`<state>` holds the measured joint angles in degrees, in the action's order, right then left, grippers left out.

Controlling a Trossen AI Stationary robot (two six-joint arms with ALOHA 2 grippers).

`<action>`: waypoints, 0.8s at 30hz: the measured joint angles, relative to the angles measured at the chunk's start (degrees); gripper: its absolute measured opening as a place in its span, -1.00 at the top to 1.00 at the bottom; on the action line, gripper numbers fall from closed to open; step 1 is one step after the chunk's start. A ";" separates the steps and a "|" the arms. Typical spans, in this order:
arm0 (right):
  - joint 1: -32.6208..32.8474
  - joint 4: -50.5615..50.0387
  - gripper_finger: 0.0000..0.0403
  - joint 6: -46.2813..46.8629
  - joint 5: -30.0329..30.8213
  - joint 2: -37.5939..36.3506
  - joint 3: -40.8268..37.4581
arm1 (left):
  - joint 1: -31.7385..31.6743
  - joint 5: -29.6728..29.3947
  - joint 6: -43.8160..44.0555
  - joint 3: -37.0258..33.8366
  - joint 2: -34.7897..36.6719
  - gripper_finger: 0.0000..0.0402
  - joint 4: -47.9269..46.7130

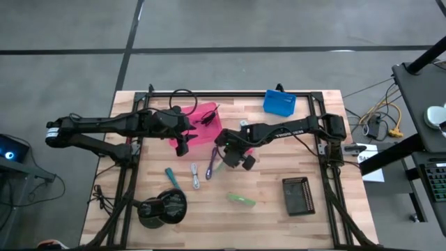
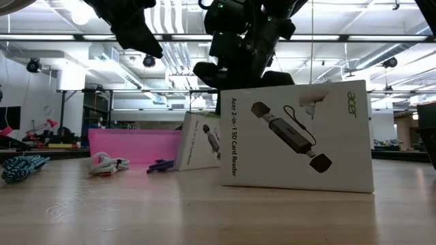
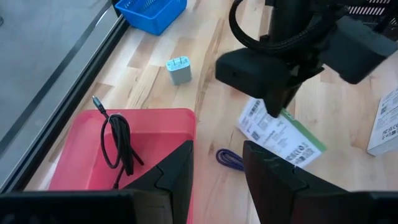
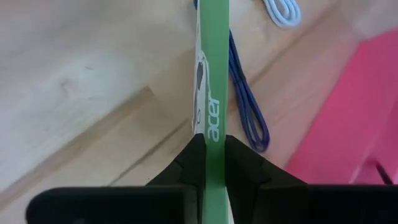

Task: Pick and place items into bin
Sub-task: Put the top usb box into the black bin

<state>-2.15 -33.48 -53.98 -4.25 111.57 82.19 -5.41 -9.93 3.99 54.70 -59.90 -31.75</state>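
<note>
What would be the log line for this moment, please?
right gripper: shut on green box, beside pink bin | left gripper: open, over bin | black cable: in bin | purple cord: on table

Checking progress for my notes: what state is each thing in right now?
Pink bin: upright, holds one item.
Black cable: lying in the bin.
Green packet: gripped on edge by the right hand.
Left hand: open, empty, at the bin's edge.
Purple cord: loose on table.
Pale teal cube: loose on table.
</note>
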 joint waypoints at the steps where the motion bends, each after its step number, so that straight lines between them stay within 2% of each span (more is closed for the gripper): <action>1: 0.02 -0.12 0.84 1.16 0.95 -0.21 0.00 | 0.00 0.00 0.02 0.00 0.00 0.38 0.00; 8: 0.12 -4.99 0.85 10.89 3.15 -2.58 2.44 | -0.02 0.00 0.07 0.09 0.02 0.38 -0.07; 16: 0.13 -11.01 0.86 27.63 2.70 -5.26 8.85 | -0.02 0.00 0.13 0.13 0.04 0.38 -0.17; 24: 1.85 -24.13 0.86 40.68 -0.45 -7.71 15.83 | -0.11 -0.09 0.13 0.13 0.04 0.38 -0.11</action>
<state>-0.30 -57.61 -13.29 -4.70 103.85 98.02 -5.52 -10.02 4.12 54.83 -59.86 -31.86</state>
